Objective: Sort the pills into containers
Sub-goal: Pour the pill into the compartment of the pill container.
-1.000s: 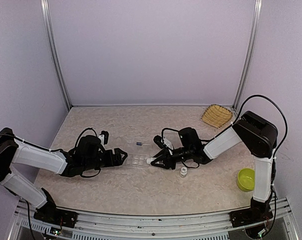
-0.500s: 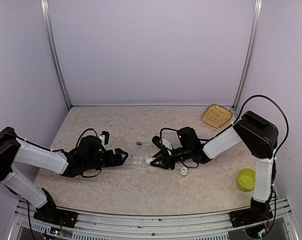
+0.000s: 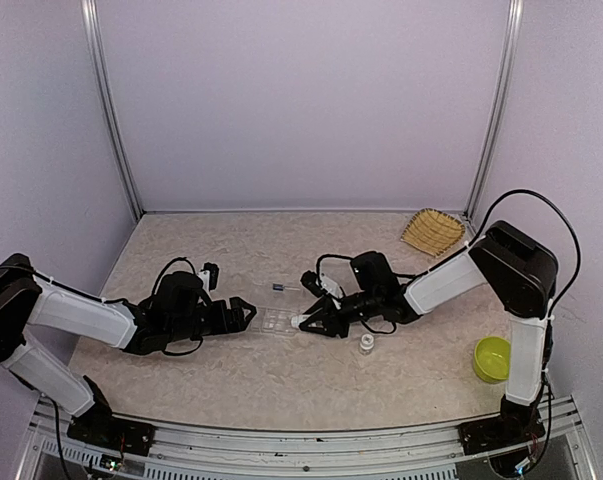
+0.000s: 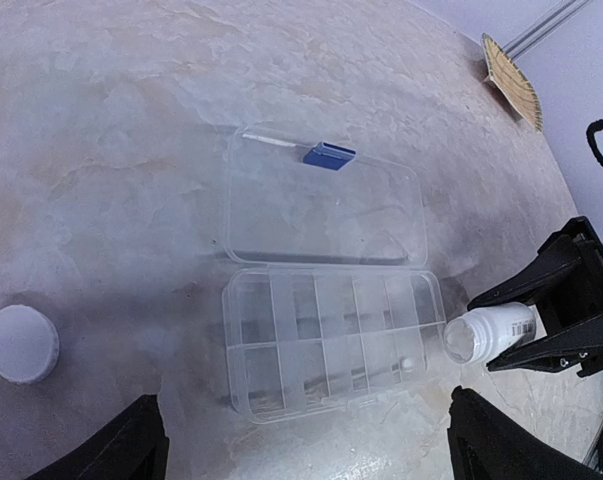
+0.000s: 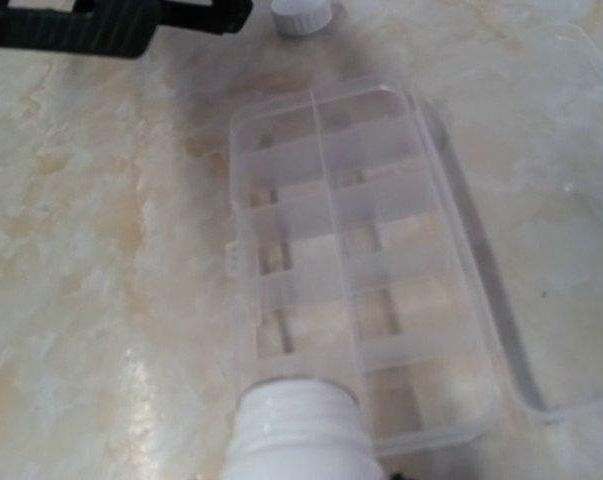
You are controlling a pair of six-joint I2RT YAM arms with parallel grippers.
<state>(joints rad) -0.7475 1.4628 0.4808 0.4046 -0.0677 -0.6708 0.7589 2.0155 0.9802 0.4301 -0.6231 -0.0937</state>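
Left wrist view has the clear compartment box (image 4: 331, 345) lying flat on the table (image 4: 111, 150) just ahead of the camera. It is divided into two rows of small cells, and its hinged lid (image 4: 326, 205) is swung fully open and lies flat behind it, with a blue latch (image 4: 329, 155) on the far edge. A faint white speck in the near row's end cell, at the end nearest the bottle, may be a single pill (image 4: 406, 364), though the view is too soft to be sure; the other cells look bare. At that same short end lies a white bottle (image 5: 301, 430) with no cap. It is tipped on its side with its open mouth facing the box, just beside the rim; whether the two touch cannot be told. The right end effector (image 4: 486, 335) is clamped on this bottle, one black finger above it and one below. The left end effector (image 3: 241, 313) is spread wide with nothing between its fingers, which straddle the box's near side without touching it. A round white cap (image 4: 21, 343) rests on the table near the left end effector, apart from the box. In the top external view a small clear vial (image 3: 366, 343) stands near the right arm. A lime-green bowl (image 3: 491, 358) sits by the right edge, and a woven straw basket (image 3: 432, 231) sits in the far right corner.
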